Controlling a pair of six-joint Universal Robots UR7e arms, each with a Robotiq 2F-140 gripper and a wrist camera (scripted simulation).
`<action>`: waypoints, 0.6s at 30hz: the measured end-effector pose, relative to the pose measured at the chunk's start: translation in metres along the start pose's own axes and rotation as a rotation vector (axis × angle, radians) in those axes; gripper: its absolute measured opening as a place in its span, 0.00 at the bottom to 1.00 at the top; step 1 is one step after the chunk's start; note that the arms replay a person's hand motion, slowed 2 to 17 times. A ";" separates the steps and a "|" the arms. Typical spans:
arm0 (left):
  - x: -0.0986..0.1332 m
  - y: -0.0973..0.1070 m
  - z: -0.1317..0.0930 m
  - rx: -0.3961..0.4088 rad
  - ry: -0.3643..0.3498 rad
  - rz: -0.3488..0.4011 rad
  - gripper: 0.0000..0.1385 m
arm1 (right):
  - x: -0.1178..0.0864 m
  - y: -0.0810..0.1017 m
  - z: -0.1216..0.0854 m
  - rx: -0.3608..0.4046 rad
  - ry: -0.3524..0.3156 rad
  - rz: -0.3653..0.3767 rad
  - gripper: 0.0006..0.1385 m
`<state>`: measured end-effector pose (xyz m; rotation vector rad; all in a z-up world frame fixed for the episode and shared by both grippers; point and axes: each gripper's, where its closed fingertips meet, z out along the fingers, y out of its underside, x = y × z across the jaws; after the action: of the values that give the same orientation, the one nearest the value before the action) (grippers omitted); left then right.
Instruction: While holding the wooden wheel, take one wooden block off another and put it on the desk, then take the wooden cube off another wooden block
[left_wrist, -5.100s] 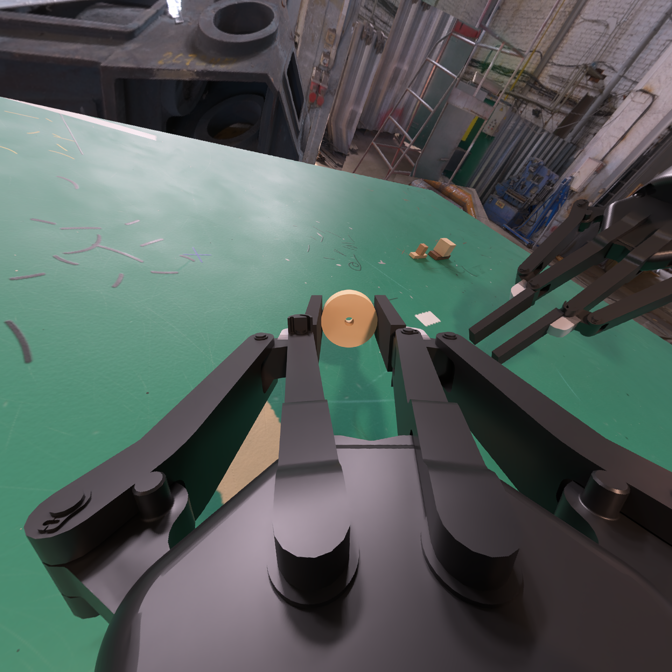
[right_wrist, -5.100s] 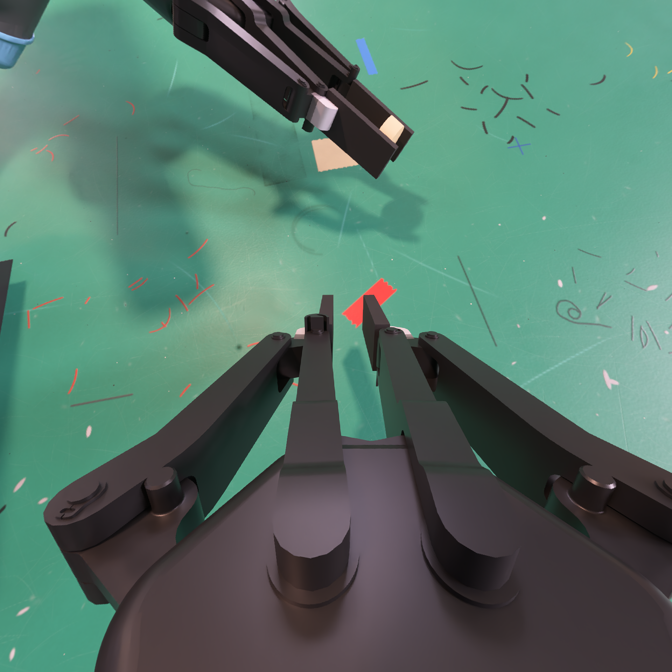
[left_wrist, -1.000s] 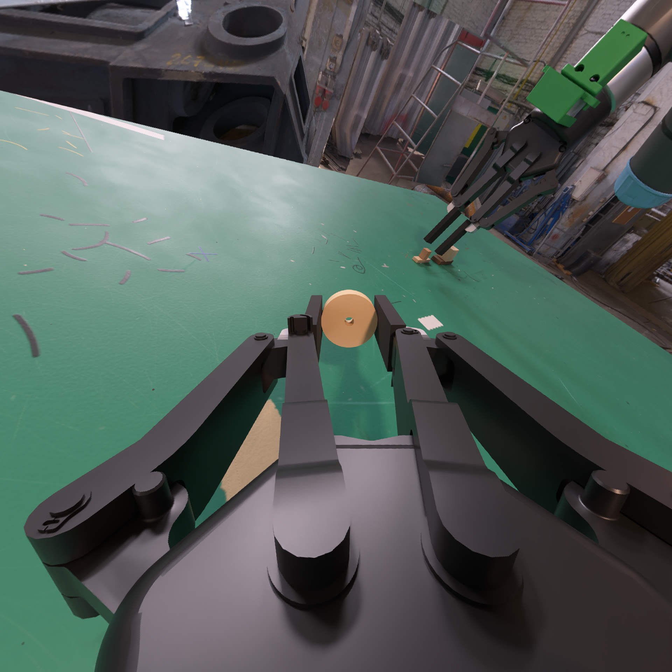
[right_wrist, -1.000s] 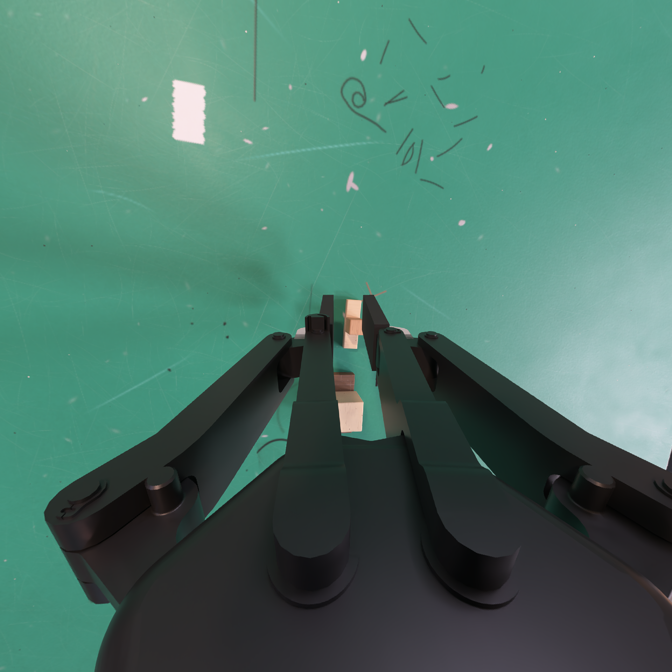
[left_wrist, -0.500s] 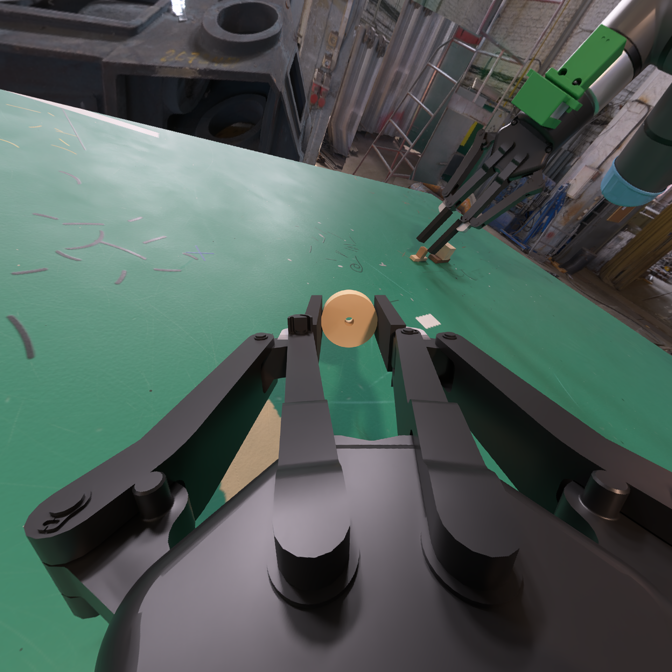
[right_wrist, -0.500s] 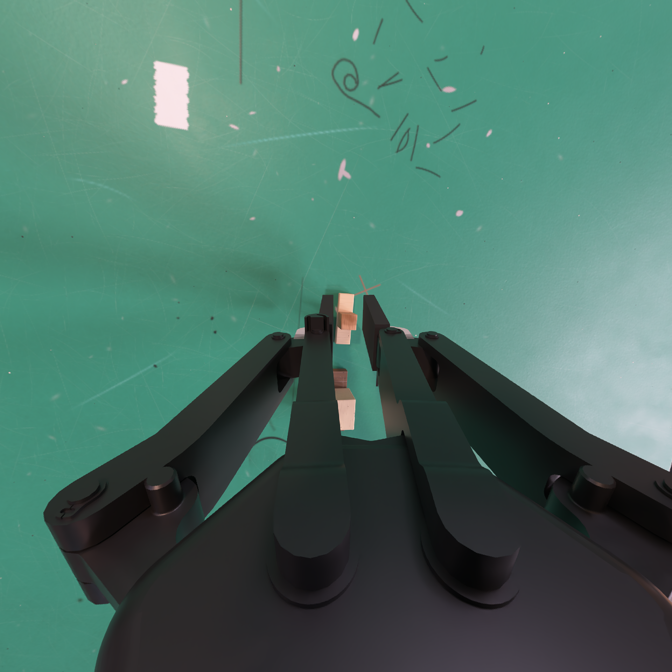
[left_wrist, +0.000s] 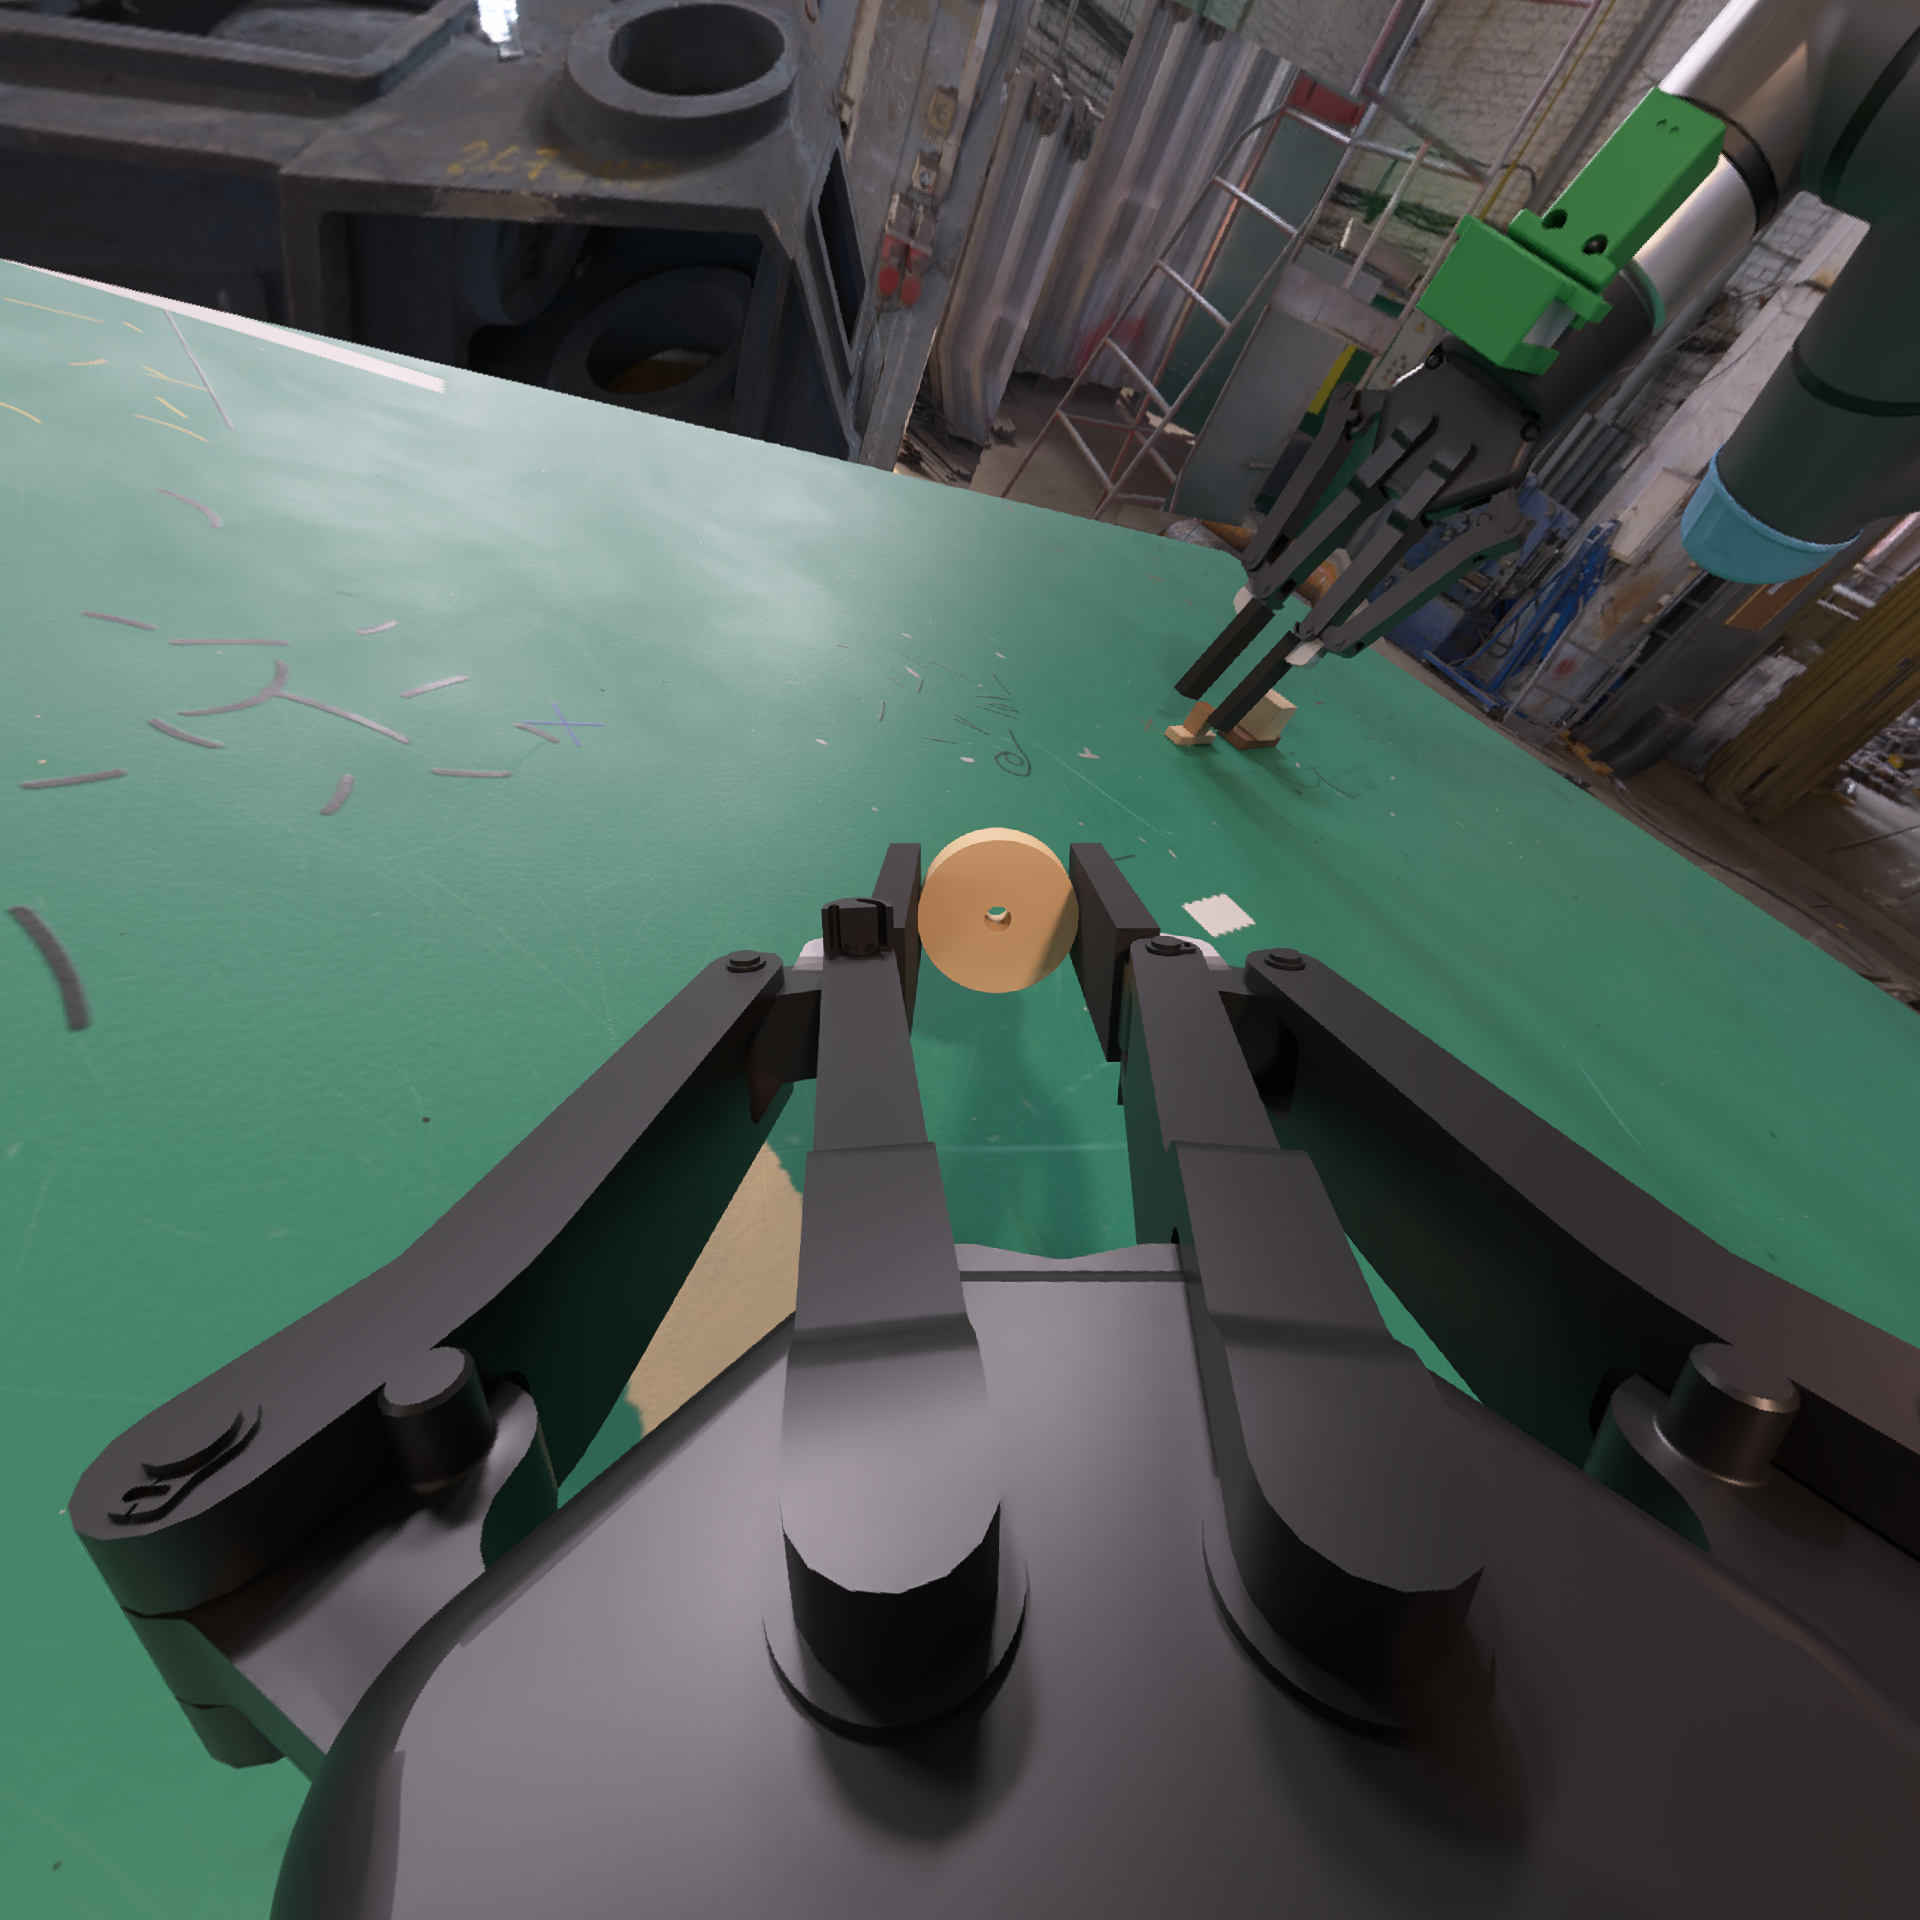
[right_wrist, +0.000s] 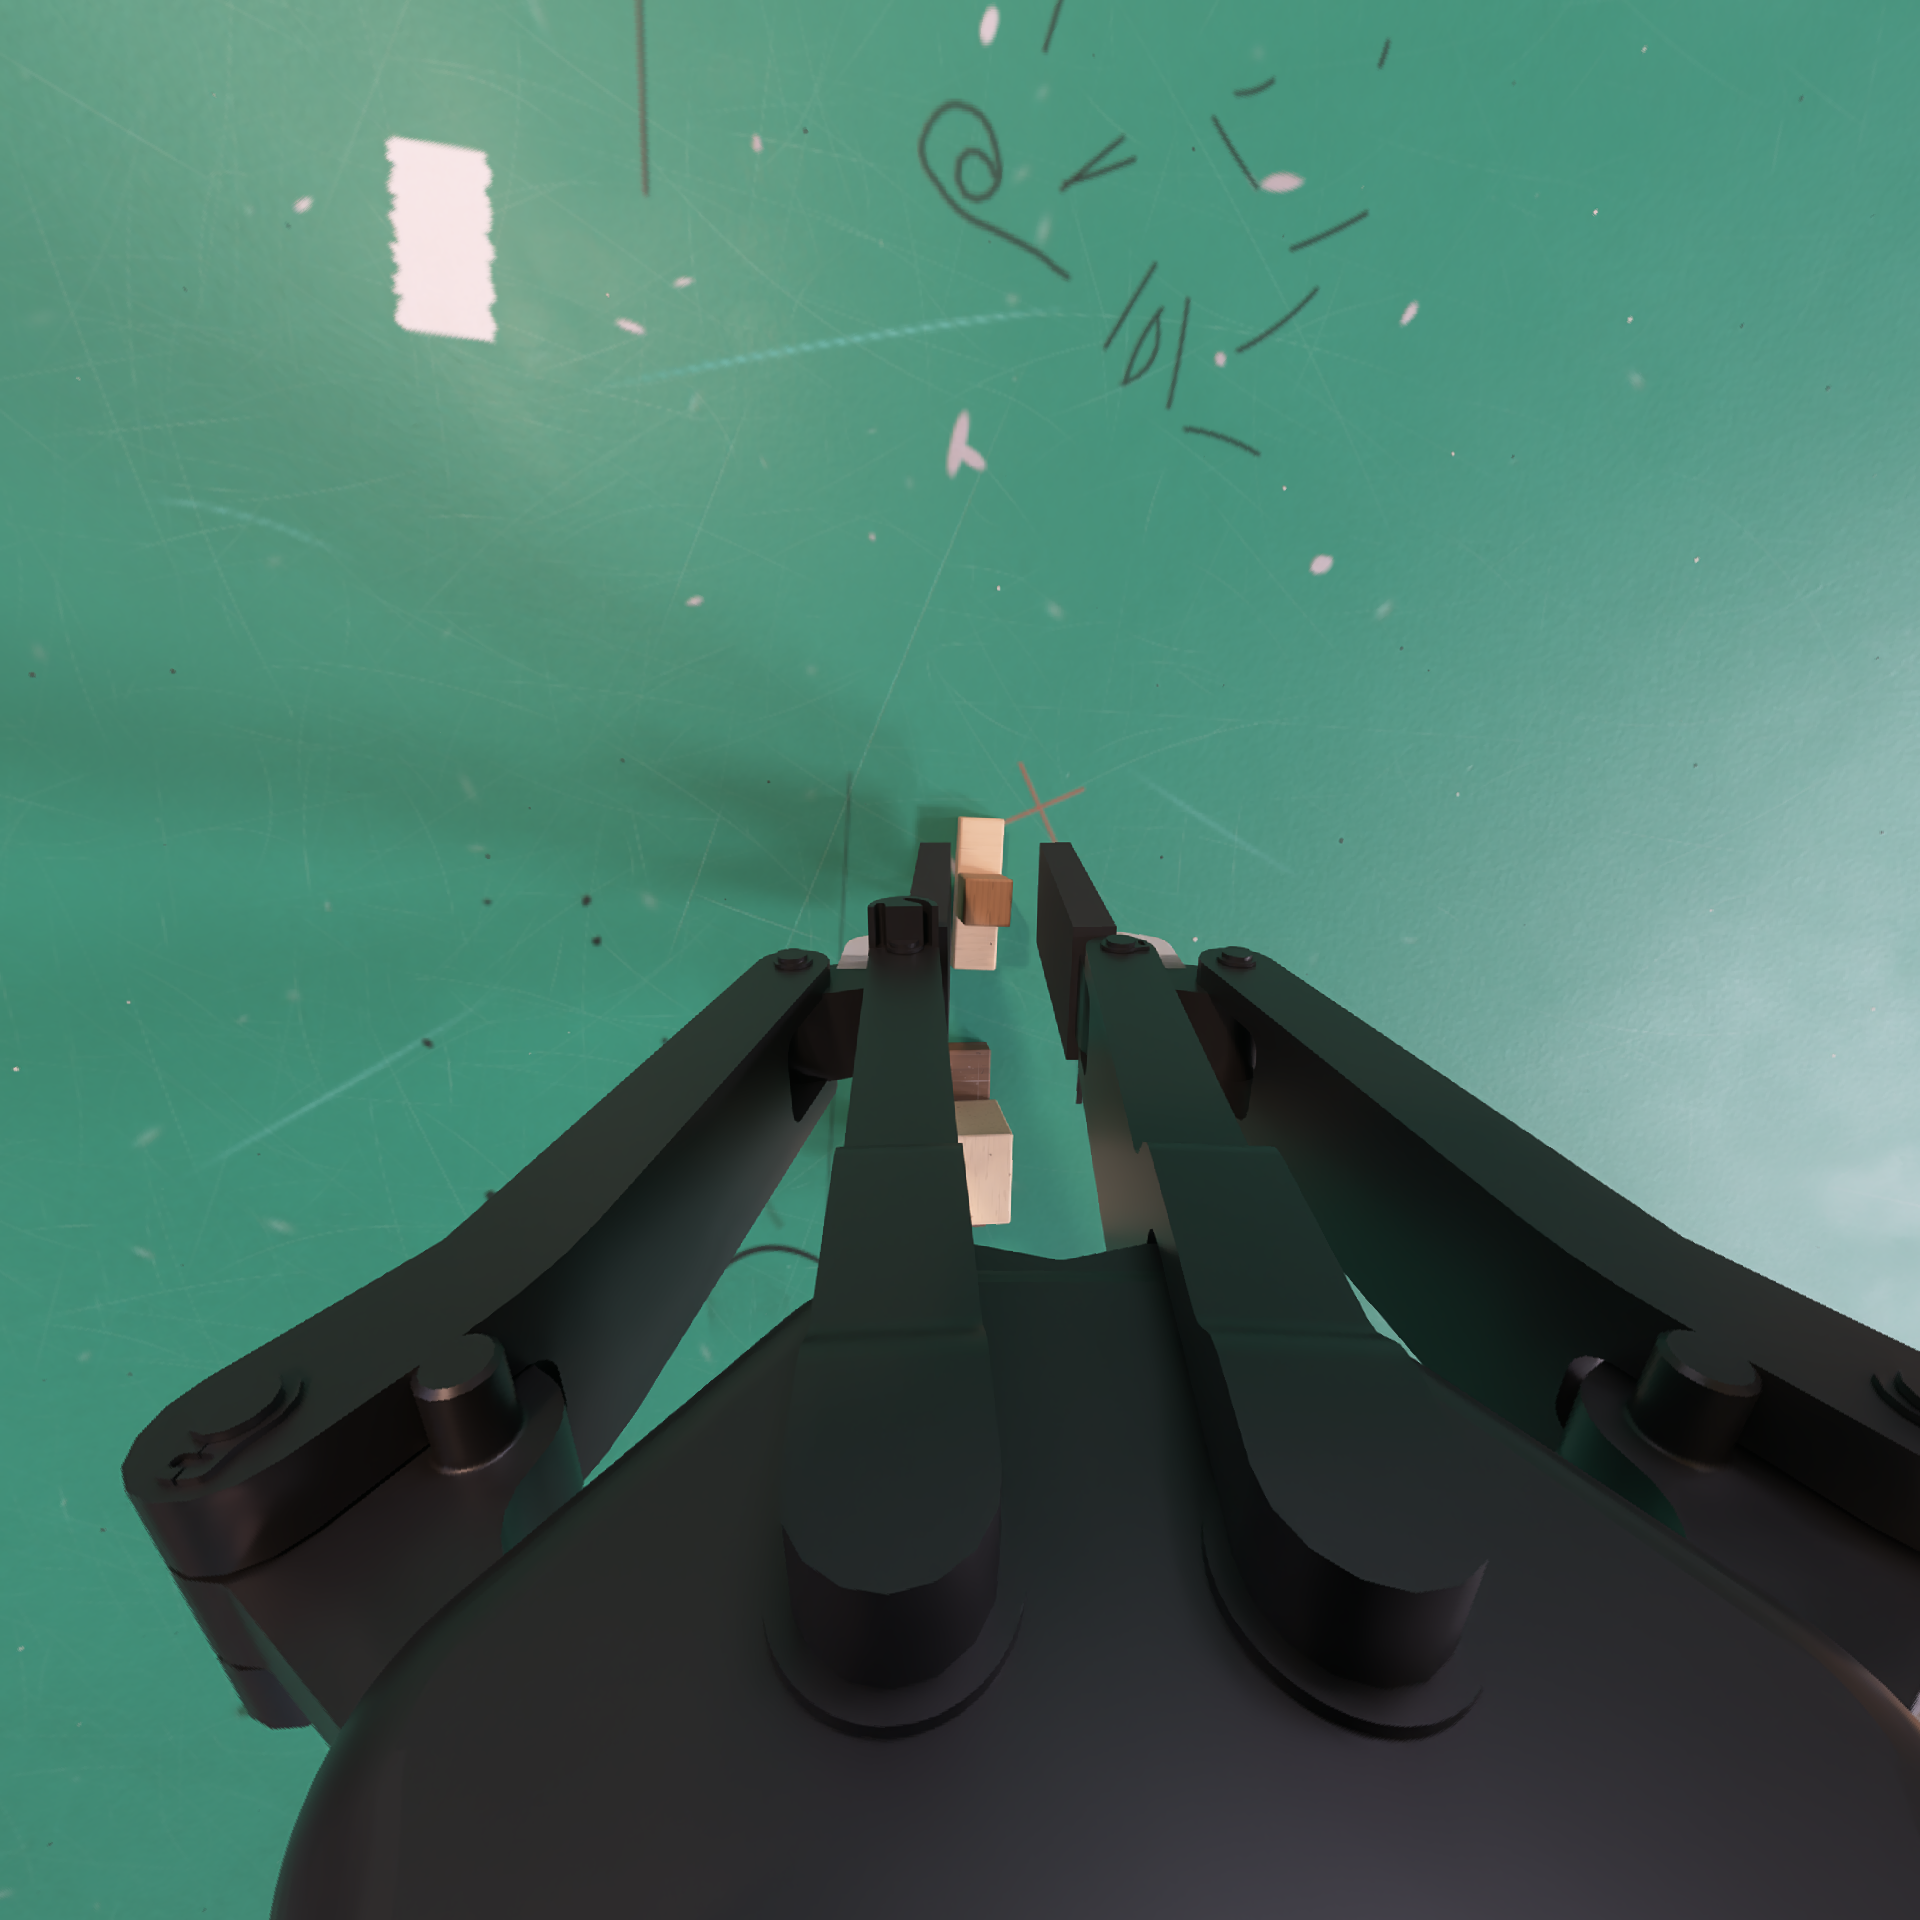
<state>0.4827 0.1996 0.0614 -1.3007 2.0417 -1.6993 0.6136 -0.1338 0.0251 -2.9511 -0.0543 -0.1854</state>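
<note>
The green surface fills most of both my views, scuffed and marked with dark scribbles. Only my left wrist view looks past its far edge, to dark machinery in the upper left of the frame and a ladder at top centre; my right wrist view looks almost straight down and shows nothing but surface. My left tool sits at frame centre, clamped on the wooden wheel, which I hold clear of the surface with its flat face and small centre hole turned to the camera. The same view shows my right tool in the upper right of the frame, hanging from a green bracket, tips down at the small wooden pieces. My right wrist view gives the detail that is too small to tell there: my right tool has its fingers parted, a gap showing on the right side, around a darker wooden cube that sits on a pale wooden block just above frame centre. My left finger looks to be at the cube's side; I cannot tell if it touches. Lower, between my fingers, a second pale block lies with a dark brown piece at its far end. A white patch lies in the upper left.
</note>
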 end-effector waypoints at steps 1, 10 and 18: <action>0.000 0.000 0.000 0.000 0.000 0.000 0.27 | 0.000 0.001 0.001 -0.003 -0.001 0.002 0.16; 0.000 0.000 0.000 0.001 0.001 0.001 0.27 | 0.000 0.000 0.004 0.006 -0.028 0.022 0.15; 0.000 0.000 0.000 0.003 -0.001 0.002 0.27 | -0.001 0.001 0.004 0.010 -0.055 0.054 0.09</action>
<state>0.4824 0.1997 0.0618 -1.2977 2.0387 -1.7000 0.6136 -0.1342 0.0205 -2.9438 0.0176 -0.0967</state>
